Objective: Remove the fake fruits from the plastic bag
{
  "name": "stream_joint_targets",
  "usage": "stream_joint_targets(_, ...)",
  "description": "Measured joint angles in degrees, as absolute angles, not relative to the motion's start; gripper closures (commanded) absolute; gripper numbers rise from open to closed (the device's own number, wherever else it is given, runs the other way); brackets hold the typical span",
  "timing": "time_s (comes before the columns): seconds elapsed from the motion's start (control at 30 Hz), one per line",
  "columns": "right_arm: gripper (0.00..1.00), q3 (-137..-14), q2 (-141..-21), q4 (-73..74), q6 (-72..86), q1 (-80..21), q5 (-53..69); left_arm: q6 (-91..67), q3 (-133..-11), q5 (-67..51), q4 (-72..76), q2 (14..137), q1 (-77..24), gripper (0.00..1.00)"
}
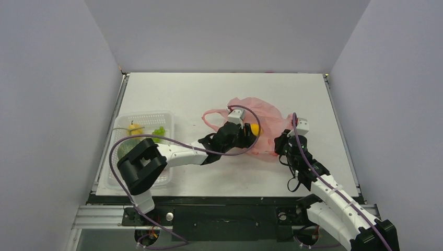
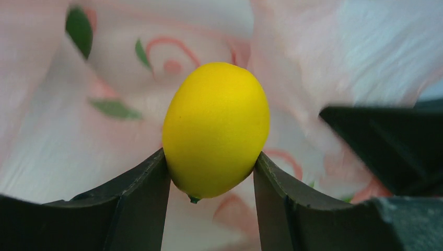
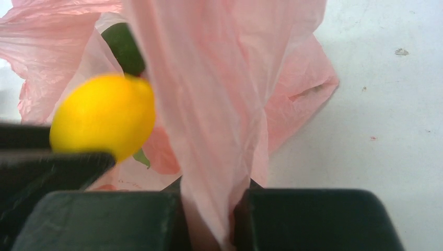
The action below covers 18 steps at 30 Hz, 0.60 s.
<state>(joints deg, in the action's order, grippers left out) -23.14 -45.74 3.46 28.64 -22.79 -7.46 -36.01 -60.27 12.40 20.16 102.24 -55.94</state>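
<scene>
Fruit: glossy yellow lemon-shaped plastic fruit [image 2: 216,130] sat at frame centre, clamped between left fingers [image 2: 138,204] | Bag: crinkly translucent pink plastic bag [image 1: 266,112] lay right of centre on white bench [image 1: 183,94], just behind the fruit | Right fingers [image 3: 313,219] were pinched on its film.

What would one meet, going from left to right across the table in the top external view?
Clear tray → yellow lemon, held in the left gripper → right gripper, pinching the pink bag.
</scene>
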Motion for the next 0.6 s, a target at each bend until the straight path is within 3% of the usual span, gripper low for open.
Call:
stream_joint_targets(0.27, 1.00, -22.5, -46.4, 2.0, 29.0, -22.8, -6.5, -37.5, -46.8, 12.5, 4.3, 78.9, -56.9, 1.00)
stream_joint_targets(0.6, 1.00, -18.9, -49.6, -3.1, 29.4, -22.8, -2.9, -38.4, -46.0, 32.9, -25.6, 36.8, -55.2, 1.00)
